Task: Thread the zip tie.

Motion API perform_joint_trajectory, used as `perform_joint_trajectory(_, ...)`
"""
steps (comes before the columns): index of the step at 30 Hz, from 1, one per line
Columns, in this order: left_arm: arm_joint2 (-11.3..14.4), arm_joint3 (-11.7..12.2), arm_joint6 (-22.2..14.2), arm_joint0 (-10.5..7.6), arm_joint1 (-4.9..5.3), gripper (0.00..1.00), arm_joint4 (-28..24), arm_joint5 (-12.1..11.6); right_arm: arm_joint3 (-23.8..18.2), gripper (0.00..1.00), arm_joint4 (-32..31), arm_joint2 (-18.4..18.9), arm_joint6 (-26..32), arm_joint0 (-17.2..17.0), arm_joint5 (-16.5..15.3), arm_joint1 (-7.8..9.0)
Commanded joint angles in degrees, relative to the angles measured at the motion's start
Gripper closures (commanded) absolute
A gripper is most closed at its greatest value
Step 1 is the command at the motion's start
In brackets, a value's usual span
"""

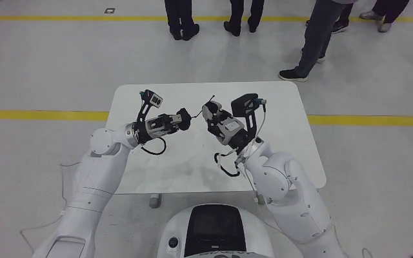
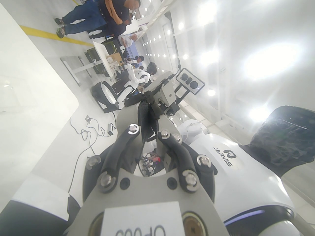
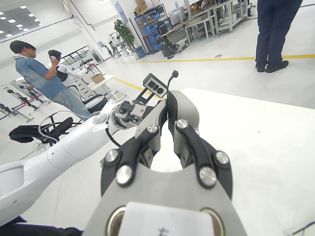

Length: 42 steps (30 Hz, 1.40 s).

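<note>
I am in the middle of the threading step; the tie is not yet made into a loop. My right end effector (image 3: 167,106) is clenched on the strap of the zip tie (image 3: 168,85). The strap comes up out of the closed fingers, and its small square head stands free above them, with nothing passed through it. Both arms are lifted above the white bench (image 1: 277,148), near its middle, and nothing of the tie touches the surface.

From the top camera, the left end effector (image 1: 185,119) is just to the left of the right one (image 1: 208,111), tip facing tip. A thin dark line, the zip tie (image 1: 195,115), goes across the small gap between them. In the left wrist camera the left end effector (image 2: 147,116) has its fingers pressed together. I think they pinch the tail end, but I cannot see the strap itself between the pads, so I am not sure of this.

For the next move, in my judgement, I must bring the free tail to the slot of the head and align them very exactly. The slot is small and the strap bends easily. I would turn the right wrist a little so that the head faces the left arm, then approach slowly.
</note>
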Motion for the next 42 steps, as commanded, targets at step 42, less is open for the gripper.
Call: perform_joint_trajectory(42, 0.0, 0.0, 0.0, 0.0, 0.0, 1.0, 0.0, 0.0, -0.2, 1.0, 0.6, -0.6, -0.7, 0.3, 1.0, 0.71)
